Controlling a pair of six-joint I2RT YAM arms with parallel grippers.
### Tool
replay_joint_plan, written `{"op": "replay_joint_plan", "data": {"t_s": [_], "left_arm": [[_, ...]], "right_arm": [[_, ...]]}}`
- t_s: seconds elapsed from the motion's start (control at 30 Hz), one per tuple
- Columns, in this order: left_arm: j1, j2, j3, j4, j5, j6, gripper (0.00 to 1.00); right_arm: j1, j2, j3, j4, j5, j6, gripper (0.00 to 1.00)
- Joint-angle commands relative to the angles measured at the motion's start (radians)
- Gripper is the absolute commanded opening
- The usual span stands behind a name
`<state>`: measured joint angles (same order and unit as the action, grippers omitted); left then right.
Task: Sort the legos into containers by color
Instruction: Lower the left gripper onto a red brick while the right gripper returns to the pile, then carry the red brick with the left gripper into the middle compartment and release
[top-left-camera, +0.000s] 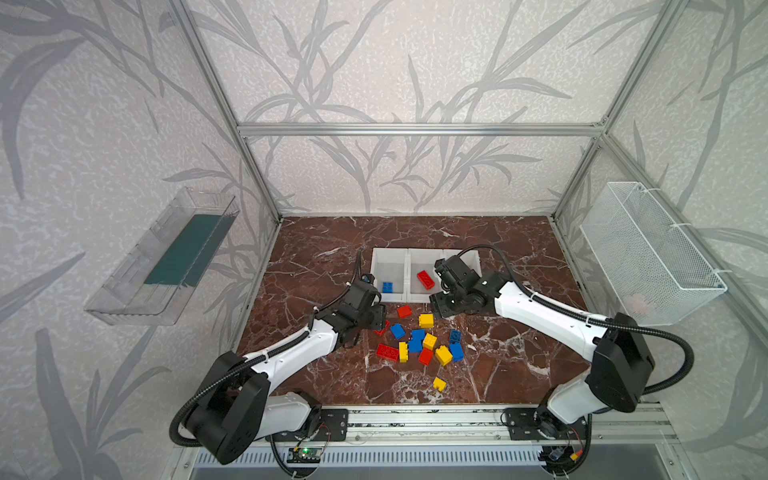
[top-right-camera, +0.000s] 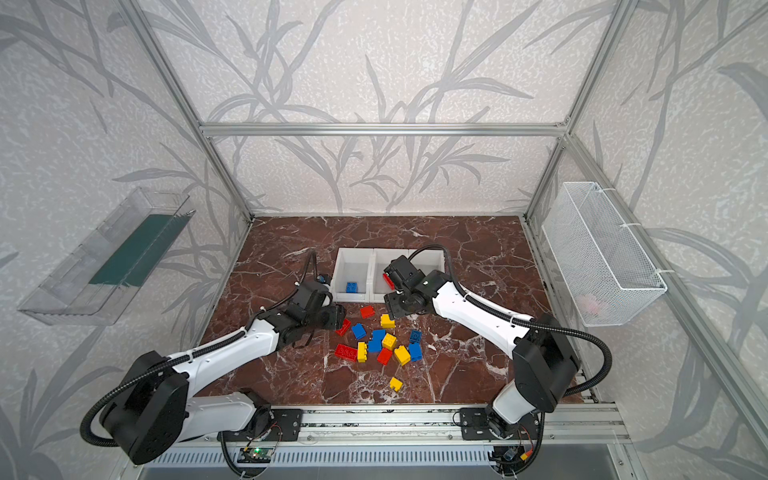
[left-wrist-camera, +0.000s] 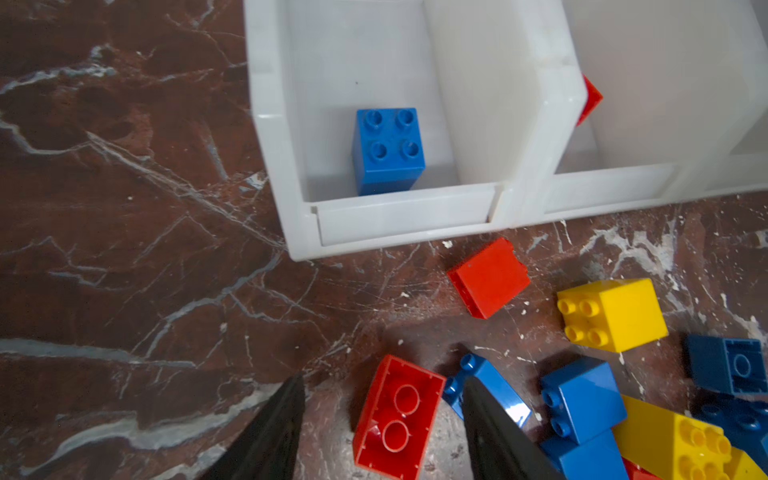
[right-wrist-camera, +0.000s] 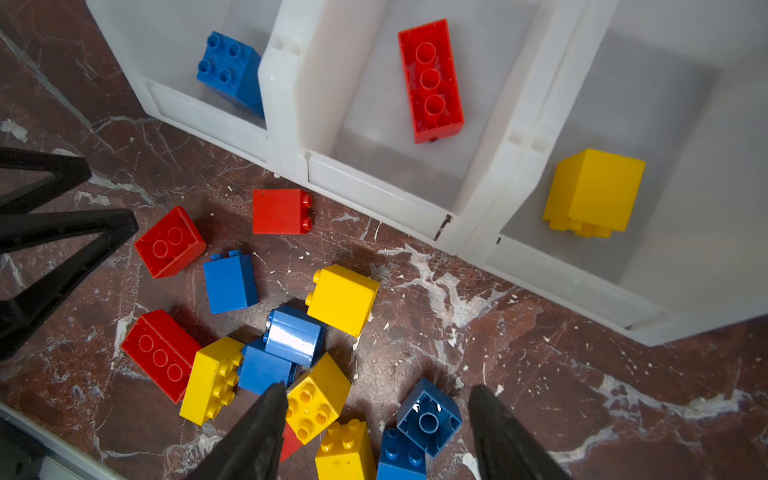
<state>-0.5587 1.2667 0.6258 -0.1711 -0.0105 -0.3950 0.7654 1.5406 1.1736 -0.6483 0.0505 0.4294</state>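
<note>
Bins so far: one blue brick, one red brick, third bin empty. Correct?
No. The third bin holds a yellow brick; the right wrist view shows it. The blue brick and red brick are as you said.

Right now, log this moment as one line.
left gripper: open above upturned red lego | right gripper: open above loose pile | containers: blue lego, long red lego, yellow lego

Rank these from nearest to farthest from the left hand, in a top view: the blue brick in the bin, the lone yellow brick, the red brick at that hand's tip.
1. Red brick, right at the left hand.
2. Blue brick, in the left-end bin, beyond the hand.
3. Lone yellow brick, far off by the front edge of the table.
</note>
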Motion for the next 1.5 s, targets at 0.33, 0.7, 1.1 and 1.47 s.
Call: {"op": "replay_joint_plan", "data": {"t_s": [0.33, 0.7, 1.1, 1.47], "left_arm": [[-0.039, 0.0, 0.0, -0.087, -0.067, 0.052, 0.64], [-0.057, 0.105, 0.011, -0.042, 0.023, 0.086, 0.61], [-0.069, 0.183, 0.015, -0.027, 0.035, 0.105, 0.35], [-0.083, 0.126, 0.163, -0.091, 0.062, 0.108, 0.22]], "right_arm": [[0.019, -0.102, -0.125, 0.049, 0.026, 0.118, 0.7], [0.02, -0.129, -0.137, 0.029, 0.046, 0.127, 0.7], [0.023, -0.172, -0.171, 0.029, 0.064, 0.158, 0.69], [0.023, -0.306, -0.291, 0.071, 0.139, 0.193, 0.68]]}}
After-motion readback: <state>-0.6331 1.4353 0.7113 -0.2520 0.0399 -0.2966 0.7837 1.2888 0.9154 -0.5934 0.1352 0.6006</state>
